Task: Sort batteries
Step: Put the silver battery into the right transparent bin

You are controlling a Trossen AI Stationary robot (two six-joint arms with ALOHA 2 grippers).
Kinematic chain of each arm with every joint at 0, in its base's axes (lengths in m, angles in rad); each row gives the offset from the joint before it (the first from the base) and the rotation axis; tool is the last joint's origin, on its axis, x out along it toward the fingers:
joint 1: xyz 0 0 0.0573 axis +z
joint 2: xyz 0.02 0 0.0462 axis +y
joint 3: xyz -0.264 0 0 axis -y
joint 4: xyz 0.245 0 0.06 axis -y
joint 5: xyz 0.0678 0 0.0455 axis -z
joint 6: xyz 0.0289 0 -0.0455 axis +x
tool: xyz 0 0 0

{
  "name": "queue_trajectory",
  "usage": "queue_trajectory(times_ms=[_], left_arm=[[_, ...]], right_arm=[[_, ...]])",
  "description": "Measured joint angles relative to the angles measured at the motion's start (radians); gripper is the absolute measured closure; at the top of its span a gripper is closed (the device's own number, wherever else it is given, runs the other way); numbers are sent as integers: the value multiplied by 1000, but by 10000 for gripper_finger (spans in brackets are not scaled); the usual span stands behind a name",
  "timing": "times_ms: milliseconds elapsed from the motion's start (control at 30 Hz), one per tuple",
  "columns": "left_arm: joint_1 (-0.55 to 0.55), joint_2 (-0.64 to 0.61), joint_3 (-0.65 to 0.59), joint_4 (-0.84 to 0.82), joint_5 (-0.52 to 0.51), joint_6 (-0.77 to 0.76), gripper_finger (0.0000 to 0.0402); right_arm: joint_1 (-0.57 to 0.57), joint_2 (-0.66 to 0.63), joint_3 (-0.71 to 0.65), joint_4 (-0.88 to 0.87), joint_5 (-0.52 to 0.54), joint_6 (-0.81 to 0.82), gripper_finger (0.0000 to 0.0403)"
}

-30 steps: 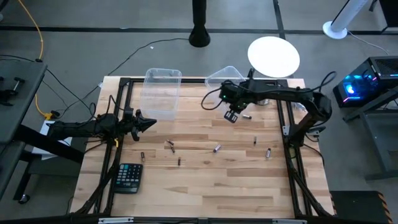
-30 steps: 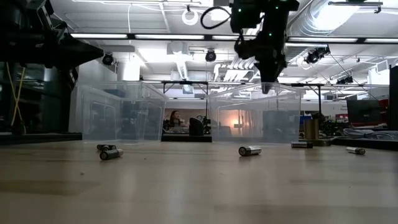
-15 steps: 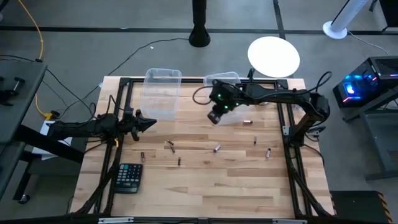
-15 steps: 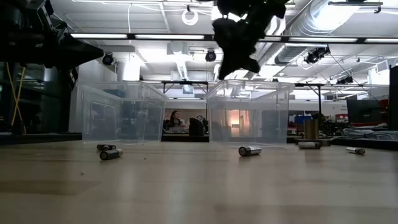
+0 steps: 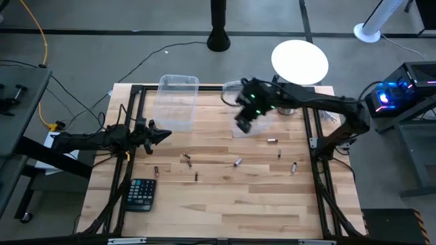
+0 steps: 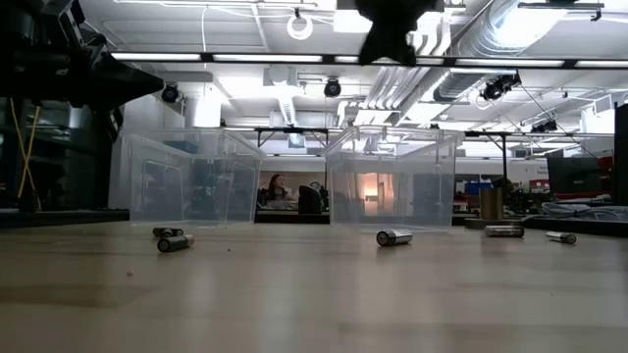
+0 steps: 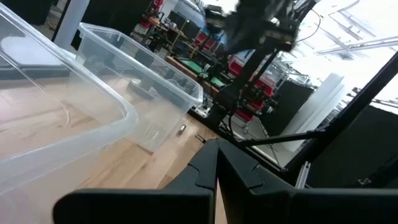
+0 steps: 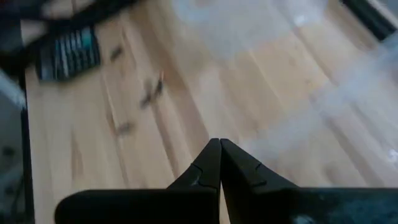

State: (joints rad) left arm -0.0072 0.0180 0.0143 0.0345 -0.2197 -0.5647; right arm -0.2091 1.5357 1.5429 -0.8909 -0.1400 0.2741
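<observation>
Batteries (image 5: 238,162) lie scattered on the wooden table (image 5: 231,204), below and apart from the right gripper (image 5: 244,124), which hangs over a clear bin (image 5: 240,88) with fingers closed, holding nothing visible. Left gripper (image 5: 165,135) waits closed beside another bin (image 5: 177,102).

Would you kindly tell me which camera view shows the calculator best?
The high view: the calculator lies whole and unobstructed near the table's front left corner, keypad facing up. The right wrist view catches it too, but blurred and far off, beyond the right claw. The low and left wrist views do not show it.
</observation>
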Motion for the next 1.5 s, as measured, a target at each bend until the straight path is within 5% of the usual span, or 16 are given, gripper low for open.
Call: queue_trajectory(times_ms=[200,433,600,1000,1500], left_arm=[[0,1,0,0,0,0,401],[0,1,0,0,0,0,401],[0,1,0,0,0,0,401],[0,1,0,0,0,0,402],[0,1,0,0,0,0,402]], right_arm=[[186,-169,-83,-140,-3,90,403],[424,-243,-370,-146,59,327,402],[388,-222,-568,-136,60,330,372],[233,-213,-807,51,177,67,208],[196,-213,-959,247,236,-48,221]])
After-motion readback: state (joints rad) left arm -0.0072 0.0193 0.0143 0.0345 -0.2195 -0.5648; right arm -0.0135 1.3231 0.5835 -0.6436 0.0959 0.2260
